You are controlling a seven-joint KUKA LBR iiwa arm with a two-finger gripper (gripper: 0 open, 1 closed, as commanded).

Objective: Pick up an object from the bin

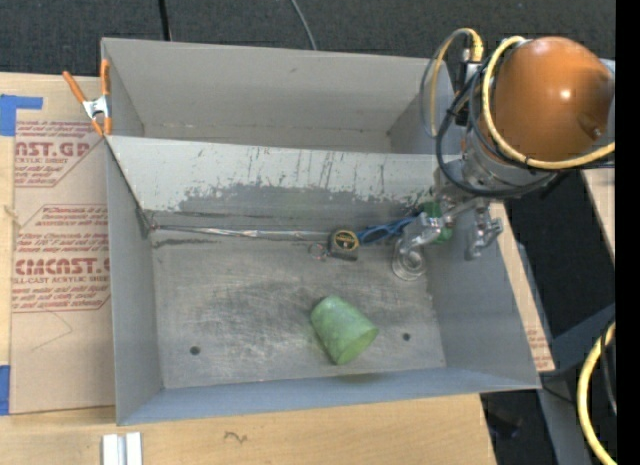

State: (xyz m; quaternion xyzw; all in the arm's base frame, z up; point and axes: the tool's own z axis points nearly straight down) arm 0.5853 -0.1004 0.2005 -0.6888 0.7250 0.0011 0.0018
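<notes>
the gripper [445, 235] hangs low at the right side of the grey bin [250, 168], close to the right wall and under the arm's orange cover [550, 98]. whether it is open or closed cannot be told from here, and nothing shows in its grasp. a pale green cup-shaped thing [342, 329] lies on its side on the bin floor, near the near wall, left of the gripper and well apart from it. a small brass-coloured round thing [345, 243] sits further back by the far wall's foot, left of the gripper.
</notes>
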